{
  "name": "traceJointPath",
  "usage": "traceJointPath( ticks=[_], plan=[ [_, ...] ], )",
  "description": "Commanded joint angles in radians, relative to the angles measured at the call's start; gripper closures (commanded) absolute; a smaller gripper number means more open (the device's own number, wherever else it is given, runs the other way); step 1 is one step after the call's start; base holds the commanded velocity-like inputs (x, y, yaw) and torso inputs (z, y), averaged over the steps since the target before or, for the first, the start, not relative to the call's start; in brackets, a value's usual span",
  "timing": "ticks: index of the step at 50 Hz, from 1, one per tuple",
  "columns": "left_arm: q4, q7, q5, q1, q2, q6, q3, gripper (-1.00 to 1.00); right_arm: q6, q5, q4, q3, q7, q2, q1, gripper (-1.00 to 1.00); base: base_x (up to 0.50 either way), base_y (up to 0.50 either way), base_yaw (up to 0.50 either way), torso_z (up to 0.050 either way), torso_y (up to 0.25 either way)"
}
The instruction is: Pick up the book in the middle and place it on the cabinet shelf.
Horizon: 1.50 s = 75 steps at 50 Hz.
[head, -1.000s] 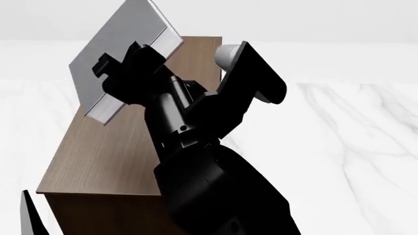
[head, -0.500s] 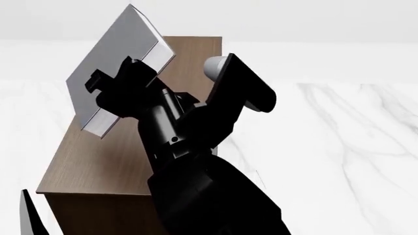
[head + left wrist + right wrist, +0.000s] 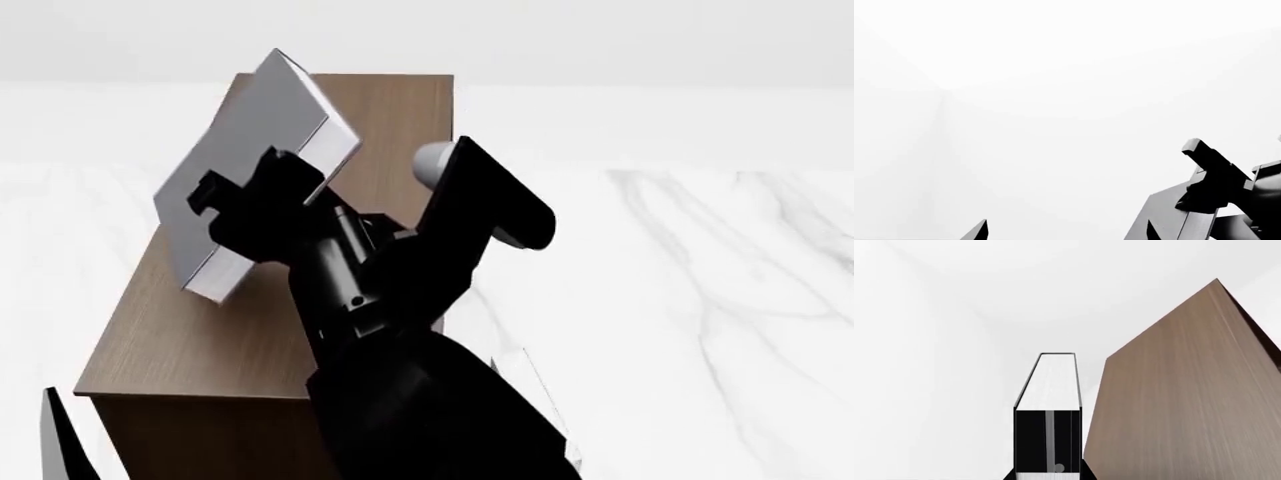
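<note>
The grey book [image 3: 247, 140] with white page edges is tilted, one corner low over the left part of the brown wood-grain cabinet top [image 3: 200, 340]. I cannot tell if it touches. My right gripper [image 3: 254, 215] is shut on the book's lower part. In the right wrist view the book [image 3: 1051, 385] stands edge-on between the jaws of the right gripper [image 3: 1049, 476], beside the cabinet [image 3: 1174, 400]. My left gripper [image 3: 1066, 236] is open and empty, facing white walls. A grey piece of the book [image 3: 1164, 210] shows there.
White marble floor [image 3: 694, 300] lies to the right of the cabinet and behind it. My right arm [image 3: 427, 330] covers the cabinet's near right part. A black sliver [image 3: 56, 440] shows at the lower left edge.
The right arm has lowered the book toward the cabinet top, and the book has kept about the same tilt. The left gripper's state cannot be compared.
</note>
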Motion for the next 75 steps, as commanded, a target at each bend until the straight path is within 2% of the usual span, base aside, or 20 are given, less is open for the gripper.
traceJointPath(
  ticks=[1,17,43,44,75],
  plan=[
    [-0.004,0.02,-0.006,0.0,0.017,0.006,-0.026,-1.0,-0.011,-0.017,0.014,0.038,-0.05,-0.02,0.005,1.0,0.0,0.0,0.0,0.0,0.0],
    [-0.013,0.018,-0.009,-0.003,0.016,0.005,-0.021,-1.0,-0.033,-0.012,0.056,0.026,-0.067,-0.015,-0.005,1.0,0.0,0.0,0.0,0.0,0.001],
    [-0.014,0.014,-0.012,-0.005,0.012,0.0,-0.017,-1.0,-0.035,-0.173,0.049,-0.079,-0.046,0.03,-0.003,1.0,0.0,0.0,0.0,0.0,0.0],
    [-0.014,0.014,-0.013,-0.006,0.012,-0.001,-0.018,-1.0,-0.035,-0.182,0.049,-0.083,-0.044,0.033,-0.001,-1.0,0.0,0.0,0.0,0.0,0.0],
    [-0.014,0.011,-0.014,-0.008,0.008,-0.003,-0.01,-1.0,-0.091,-0.27,0.062,-0.09,-0.058,0.07,0.011,-1.0,0.0,0.0,0.0,0.0,0.001]
  ],
)
